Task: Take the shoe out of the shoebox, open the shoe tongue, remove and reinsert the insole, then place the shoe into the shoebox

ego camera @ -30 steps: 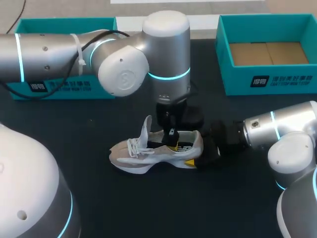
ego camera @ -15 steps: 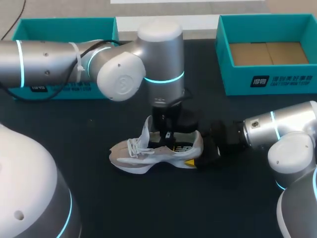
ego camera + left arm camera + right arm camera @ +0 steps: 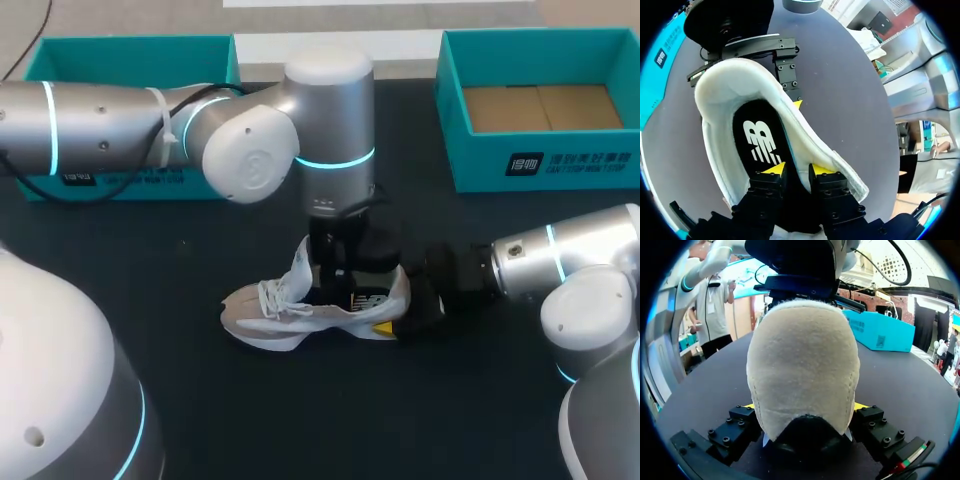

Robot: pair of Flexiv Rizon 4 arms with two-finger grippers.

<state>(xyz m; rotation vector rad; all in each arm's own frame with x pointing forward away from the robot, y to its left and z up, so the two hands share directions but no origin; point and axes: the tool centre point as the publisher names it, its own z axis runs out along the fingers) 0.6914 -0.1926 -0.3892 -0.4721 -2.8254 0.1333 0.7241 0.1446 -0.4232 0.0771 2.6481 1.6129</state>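
You see a pale grey and white shoe point(image 3: 320, 312). Its insole point(image 3: 760, 140) is black with a white striped mark. The shoebox point(image 3: 540, 160) is teal, the table point(image 3: 400, 420) black.

1. A table point(image 3: 300, 420) with a dark, matte top fills most of the head view. The same dark surface shows in the left wrist view point(image 3: 850, 100) and the right wrist view point(image 3: 900, 390).
2. A teal box point(image 3: 130, 48) stands at the table's far left corner, with white print on its front wall. It is partly hidden, so its inside cannot be told. In the right wrist view it point(image 3: 880, 330) sits on the far tabletop.
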